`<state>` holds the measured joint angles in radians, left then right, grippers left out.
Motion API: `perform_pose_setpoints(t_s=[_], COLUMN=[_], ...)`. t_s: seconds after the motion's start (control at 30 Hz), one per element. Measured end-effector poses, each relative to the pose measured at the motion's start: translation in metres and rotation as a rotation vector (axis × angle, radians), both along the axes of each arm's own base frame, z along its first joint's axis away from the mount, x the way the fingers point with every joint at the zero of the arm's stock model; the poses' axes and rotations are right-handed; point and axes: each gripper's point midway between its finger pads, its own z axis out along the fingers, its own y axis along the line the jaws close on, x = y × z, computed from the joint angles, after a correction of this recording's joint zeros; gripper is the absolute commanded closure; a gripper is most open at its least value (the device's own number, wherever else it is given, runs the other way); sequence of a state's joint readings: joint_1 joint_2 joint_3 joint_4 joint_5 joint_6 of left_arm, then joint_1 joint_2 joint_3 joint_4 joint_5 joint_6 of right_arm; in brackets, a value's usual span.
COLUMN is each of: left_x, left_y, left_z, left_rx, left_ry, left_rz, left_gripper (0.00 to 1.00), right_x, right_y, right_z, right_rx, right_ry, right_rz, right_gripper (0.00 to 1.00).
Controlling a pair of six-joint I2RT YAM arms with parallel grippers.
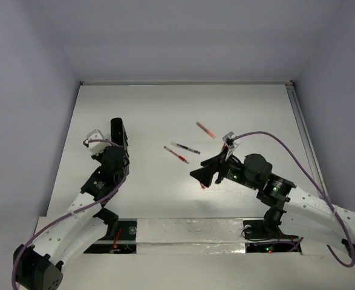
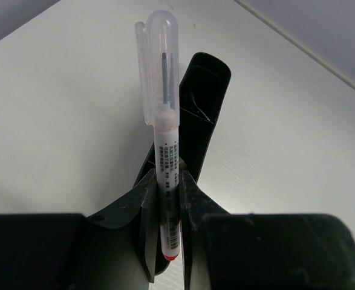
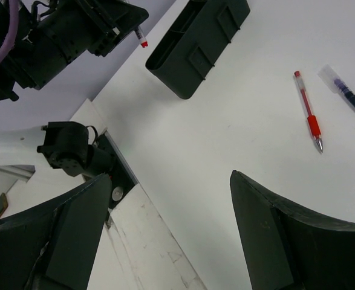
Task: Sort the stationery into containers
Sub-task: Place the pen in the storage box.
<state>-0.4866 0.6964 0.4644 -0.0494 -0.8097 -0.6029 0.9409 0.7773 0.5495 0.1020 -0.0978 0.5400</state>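
The left arm [image 1: 74,225] and the right arm [image 1: 317,215] wear white shells between black joints, with a purple cable [image 1: 263,132] looping along each. Small green lights [image 1: 276,189] glow on the joints; the jaws are black.

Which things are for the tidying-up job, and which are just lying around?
For the job: black box, clear-capped pen held in the left fingers, near red pen, far red pen, dark pen.
Just lying about: purple cable, taped strip along the near edge.
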Motion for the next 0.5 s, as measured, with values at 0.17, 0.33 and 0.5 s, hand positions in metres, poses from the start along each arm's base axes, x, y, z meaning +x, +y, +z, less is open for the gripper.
perform_pose_setpoints(t_s=[0.17, 0.33, 0.5], left_x=[0.0014, 0.0009, -0.0013], left_y=[0.0009, 0.001, 0.0013], left_z=[0.0028, -0.0016, -0.0035], left_rx=[0.023, 0.039, 0.038], left_ry=[-0.004, 0.018, 0.027], left_rz=[-0.004, -0.008, -0.011], left_gripper=[0.92, 0.91, 0.84], right_x=[0.005, 0.0074, 0.0093], right_y=[0.001, -0.0002, -0.0015], right_z=[-0.001, -0.0011, -0.0009], right_rx=[0.0, -0.001, -0.001], right_ry=[-0.002, -0.002, -0.005], right_rz=[-0.01, -0.018, -0.024], right_gripper=[0.15, 0.15, 0.15])
